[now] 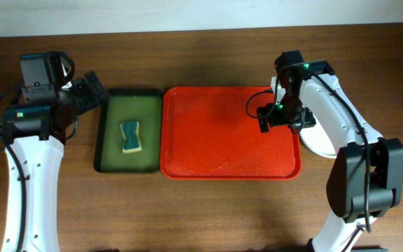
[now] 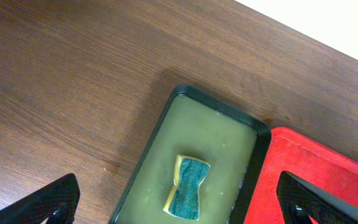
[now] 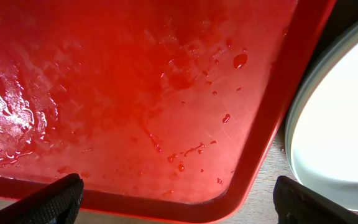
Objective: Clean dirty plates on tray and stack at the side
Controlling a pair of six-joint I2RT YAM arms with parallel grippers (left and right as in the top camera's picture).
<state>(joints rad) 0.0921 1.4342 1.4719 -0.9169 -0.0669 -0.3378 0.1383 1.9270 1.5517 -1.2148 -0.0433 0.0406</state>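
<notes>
The red tray (image 1: pixel 215 150) lies mid-table with nothing on it; its wet floor and rim fill the right wrist view (image 3: pixel 135 93). A stack of plates with a white plate on top (image 1: pixel 322 140) sits on the table just right of the tray, partly under the right arm; it also shows in the right wrist view (image 3: pixel 340 118). The blue and green plates cannot be made out. My right gripper (image 1: pixel 280 119) is open and empty over the tray's right end (image 3: pixel 176 199). My left gripper (image 1: pixel 93 94) is open and empty, left of the green tray (image 2: pixel 179 205).
A dark green tray (image 1: pixel 103 133) stands left of the red tray, with a yellow-and-teal sponge (image 1: pixel 131 137) lying in it; both show in the left wrist view, tray (image 2: pixel 160 124) and sponge (image 2: pixel 187 190). Bare wood lies in front.
</notes>
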